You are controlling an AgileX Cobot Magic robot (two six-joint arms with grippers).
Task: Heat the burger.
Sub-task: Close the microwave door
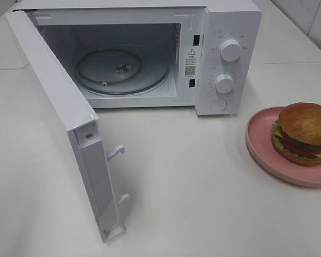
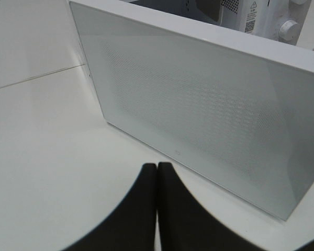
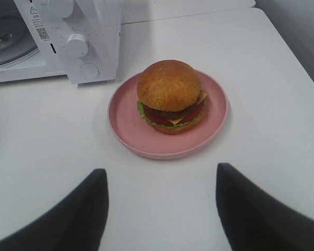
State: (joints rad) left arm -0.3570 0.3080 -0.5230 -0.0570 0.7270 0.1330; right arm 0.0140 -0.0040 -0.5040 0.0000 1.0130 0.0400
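The burger [image 3: 170,94] sits untouched on its pink plate [image 3: 131,130]; right claw [image 3: 162,201] spread wide, left claw [image 2: 157,201] clenched empty.

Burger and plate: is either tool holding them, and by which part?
Nothing is held. The right tool is open, short of the plate and burger; the left tool is shut, empty.

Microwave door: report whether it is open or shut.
Open. The microwave door is swung wide toward the camera, its latch hooks exposed, leaving the cavity and the bare glass turntable in plain view.

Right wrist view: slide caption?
Open right gripper faces the burger on its pink plate, beside the microwave.
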